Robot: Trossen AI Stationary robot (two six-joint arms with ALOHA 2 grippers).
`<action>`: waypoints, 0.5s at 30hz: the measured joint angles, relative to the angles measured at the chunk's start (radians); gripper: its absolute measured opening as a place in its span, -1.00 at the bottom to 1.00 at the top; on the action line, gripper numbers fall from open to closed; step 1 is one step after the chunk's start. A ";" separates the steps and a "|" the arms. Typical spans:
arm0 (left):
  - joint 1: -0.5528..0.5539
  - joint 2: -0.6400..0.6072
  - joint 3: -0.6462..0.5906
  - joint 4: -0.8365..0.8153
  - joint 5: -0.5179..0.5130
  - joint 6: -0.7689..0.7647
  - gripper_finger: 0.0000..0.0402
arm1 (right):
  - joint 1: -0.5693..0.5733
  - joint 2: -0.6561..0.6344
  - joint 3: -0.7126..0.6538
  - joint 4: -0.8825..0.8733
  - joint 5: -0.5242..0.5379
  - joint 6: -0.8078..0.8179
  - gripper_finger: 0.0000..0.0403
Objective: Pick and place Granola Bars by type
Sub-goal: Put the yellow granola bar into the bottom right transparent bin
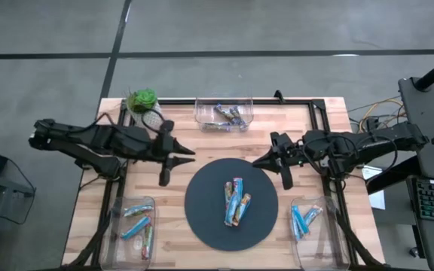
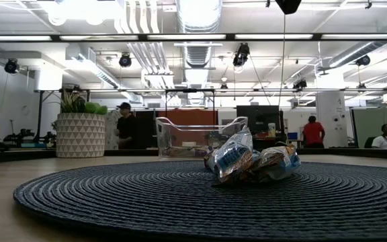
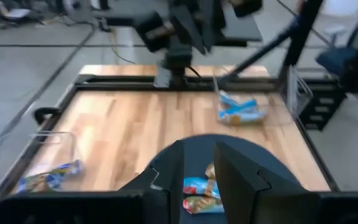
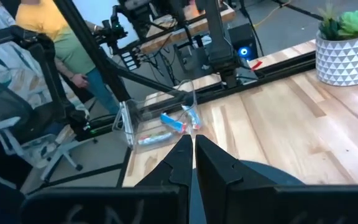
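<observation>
Lying lengthwise near-to-far on the dark round woven mat [image 1: 202, 218]: remaining shiny wrapped granola bars [image 1: 236, 202], midway between the slightly parted left gripper [image 1: 181, 155] and closed right gripper [image 1: 266, 161], both hovering empty.

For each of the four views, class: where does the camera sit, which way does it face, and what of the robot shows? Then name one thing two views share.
High view: overhead, straight down on the table; both arms show, left gripper and right gripper flanking the round mat.
Low view: table height, facing across the mat into the room; no arm shows.
Left wrist view: behind its own fingers, facing the right arm's base.
Right wrist view: behind its closed fingers, facing the left arm's base.
Shared: high and low views both show the granola bars on the mat.
</observation>
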 joint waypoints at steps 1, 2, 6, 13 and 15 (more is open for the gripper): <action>0.000 0.012 0.000 0.004 0.011 0.011 -0.65 | 0.000 -0.002 0.000 0.000 0.000 0.000 -0.94; 0.000 0.025 0.000 0.012 0.023 0.016 -0.65 | 0.000 -0.003 0.000 0.000 0.000 0.000 -0.94; 0.002 0.069 0.019 0.022 0.109 -0.011 -0.64 | 0.000 -0.018 0.000 -0.008 0.000 0.000 -0.94; 0.003 0.132 0.103 0.002 0.112 -0.023 -0.52 | 0.000 -0.057 0.000 -0.009 0.000 0.000 -0.94; 0.004 0.147 0.137 -0.019 0.107 -0.019 -0.46 | 0.000 -0.071 0.000 -0.011 0.000 0.000 -0.94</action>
